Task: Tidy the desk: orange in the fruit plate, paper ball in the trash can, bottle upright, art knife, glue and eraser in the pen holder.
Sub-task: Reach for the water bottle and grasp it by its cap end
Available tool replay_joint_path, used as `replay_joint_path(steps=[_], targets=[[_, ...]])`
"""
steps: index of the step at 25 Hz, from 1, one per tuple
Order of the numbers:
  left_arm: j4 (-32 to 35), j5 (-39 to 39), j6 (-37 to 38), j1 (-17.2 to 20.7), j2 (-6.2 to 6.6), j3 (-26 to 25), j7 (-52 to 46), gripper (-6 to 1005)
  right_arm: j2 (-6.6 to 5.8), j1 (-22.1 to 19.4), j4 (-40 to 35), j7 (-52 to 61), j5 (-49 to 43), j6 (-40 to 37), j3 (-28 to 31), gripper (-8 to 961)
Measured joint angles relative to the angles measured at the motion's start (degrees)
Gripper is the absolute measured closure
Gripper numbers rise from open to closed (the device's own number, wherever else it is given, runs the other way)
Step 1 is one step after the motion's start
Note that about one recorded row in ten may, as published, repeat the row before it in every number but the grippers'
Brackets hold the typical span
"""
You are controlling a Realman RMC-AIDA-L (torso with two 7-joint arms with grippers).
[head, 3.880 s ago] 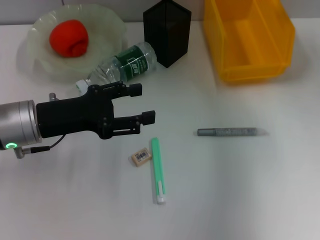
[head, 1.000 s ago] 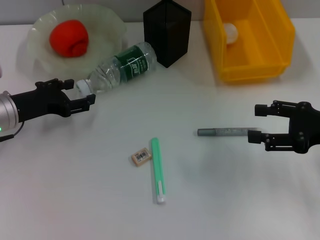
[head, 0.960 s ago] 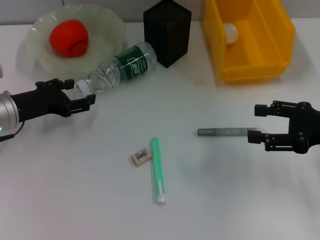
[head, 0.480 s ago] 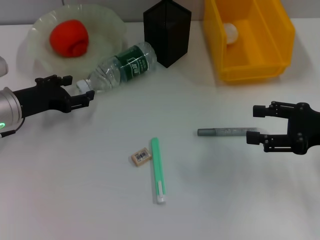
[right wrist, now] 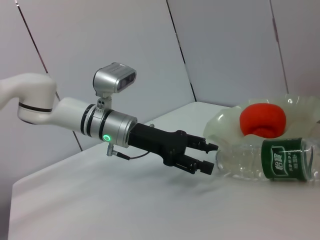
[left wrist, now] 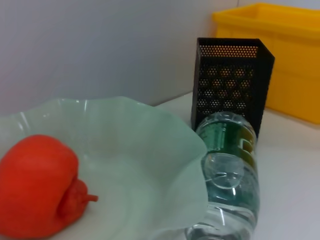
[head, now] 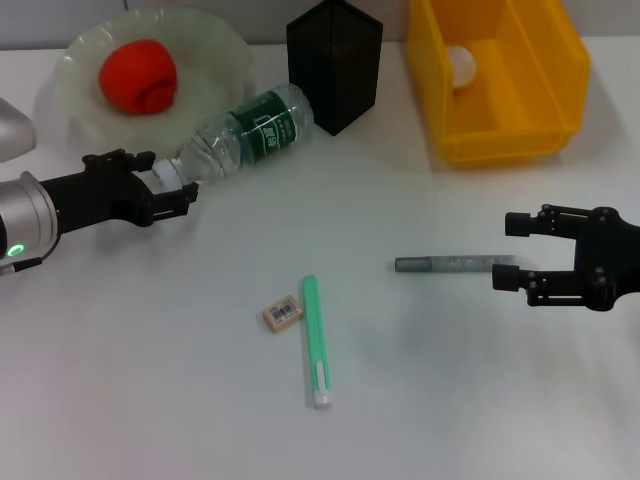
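From the head view, the bottle (head: 245,132) lies on its side, its long axis slanting from the pen holder (head: 334,65) down to its cap, which sits between the parted jaws of the left gripper (head: 168,186). The right gripper (head: 513,251), also parted, hovers well apart, beside a grey stick (head: 455,263). In the left wrist view, the bottle (left wrist: 231,175) rests against the fruit plate (left wrist: 165,145) holding the orange (left wrist: 37,187). In the right wrist view, the left gripper (right wrist: 209,157) brackets the bottle's neck.
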Motion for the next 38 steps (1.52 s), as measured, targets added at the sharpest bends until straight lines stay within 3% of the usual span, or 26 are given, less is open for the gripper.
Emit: replay_joint_path(steps=[38], targets=[[0.47,0.00,3.46,-0.51,-0.30,5.67,-0.64,199,0.08,0.04,0.17,0.04,0.00,0.37,0.37,143]])
